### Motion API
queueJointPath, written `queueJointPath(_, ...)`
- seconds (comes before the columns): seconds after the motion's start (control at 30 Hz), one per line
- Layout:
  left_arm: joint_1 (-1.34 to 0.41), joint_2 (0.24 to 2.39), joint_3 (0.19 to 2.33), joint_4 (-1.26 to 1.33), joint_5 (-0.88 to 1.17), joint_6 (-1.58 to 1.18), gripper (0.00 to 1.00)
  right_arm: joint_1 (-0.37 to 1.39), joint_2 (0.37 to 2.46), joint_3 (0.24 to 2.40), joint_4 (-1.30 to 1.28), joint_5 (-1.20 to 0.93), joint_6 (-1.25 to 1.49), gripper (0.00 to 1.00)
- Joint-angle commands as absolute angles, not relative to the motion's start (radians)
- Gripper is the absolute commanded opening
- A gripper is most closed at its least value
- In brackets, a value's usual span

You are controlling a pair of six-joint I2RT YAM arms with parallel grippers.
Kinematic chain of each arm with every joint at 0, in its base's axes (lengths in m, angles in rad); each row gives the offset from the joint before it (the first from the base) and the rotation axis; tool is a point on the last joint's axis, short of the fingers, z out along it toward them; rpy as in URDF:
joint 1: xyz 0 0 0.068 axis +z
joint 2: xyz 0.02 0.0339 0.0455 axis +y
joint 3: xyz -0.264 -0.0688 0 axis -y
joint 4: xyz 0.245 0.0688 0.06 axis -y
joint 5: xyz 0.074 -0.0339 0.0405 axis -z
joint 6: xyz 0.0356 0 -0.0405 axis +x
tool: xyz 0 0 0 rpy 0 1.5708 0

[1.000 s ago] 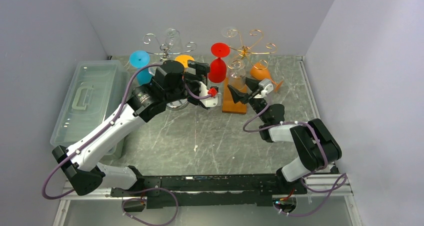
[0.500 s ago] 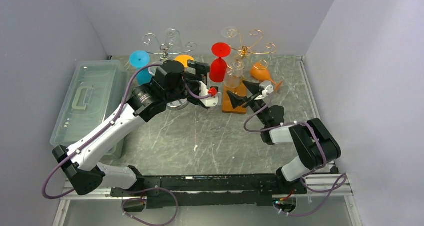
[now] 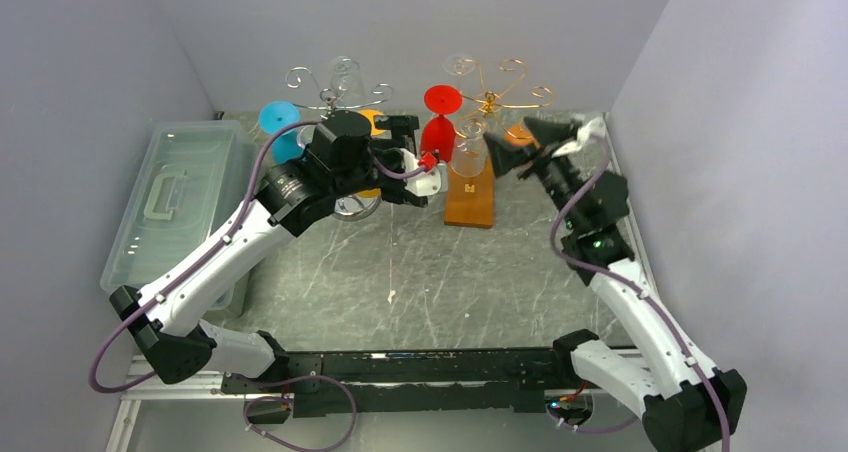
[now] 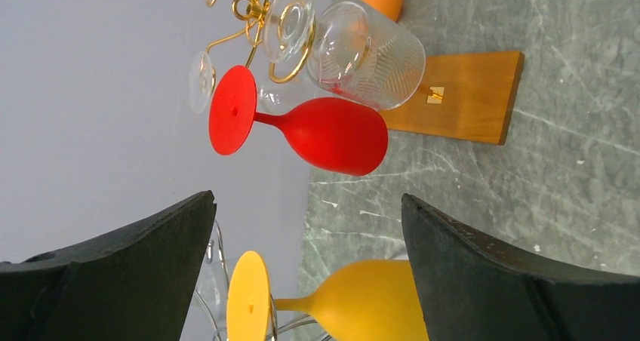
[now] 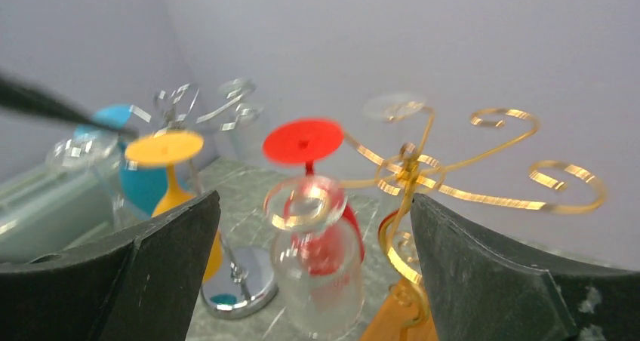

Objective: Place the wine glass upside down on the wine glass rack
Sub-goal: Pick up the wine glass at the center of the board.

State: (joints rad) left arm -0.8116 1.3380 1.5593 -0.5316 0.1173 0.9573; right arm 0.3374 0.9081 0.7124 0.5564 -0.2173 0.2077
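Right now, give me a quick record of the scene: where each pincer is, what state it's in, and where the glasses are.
left pincer: open, empty, by the silver rack
right pincer: open, empty, by the gold rack
clear glass: hangs upside down on the gold rack
red glass: hangs upside down on the gold rack
yellow glass: upside down at the silver rack

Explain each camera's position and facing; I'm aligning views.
Top external: above, behind the arms, looking down at the table; both show.
Left wrist: on the left arm, rolled sideways, facing the red glass; end effector fingers show.
Right wrist: on the right arm, facing the gold rack; end effector fingers show.
Shared: all see the red glass.
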Motion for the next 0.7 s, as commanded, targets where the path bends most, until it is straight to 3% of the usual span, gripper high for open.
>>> queueJointPath(0.0, -0.815, 1.347, 1.625, -0.564, 0.134, 0.861, 0.99, 0.322, 0.982, 1.043, 0.013, -0.034, 0.235, 0.96)
queueJointPath(0.13, -0.815, 1.327, 1.599, -0.571, 0.140, 0.887, 0.99, 0.283, 1.132, 1.315, -0.185, -0.003, 0.244, 0.89)
queueJointPath(0.37, -0.815, 1.306, 1.565, -0.566, 0.137, 0.918, 0.99, 0.144, 1.376, 1.616, -0.303, 0.005, 0.255, 0.86)
queueJointPath(0.5, -0.815, 1.300, 1.567, -0.571, 0.135, 0.924, 0.99, 0.045, 1.464, 1.664, -0.327, -0.020, 0.302, 0.85)
queueJointPath(0.67, -0.815, 1.291, 1.567, -0.573, 0.143, 0.902, 0.99, -0.128, 1.473, 1.547, -0.289, -0.051, 0.431, 0.84)
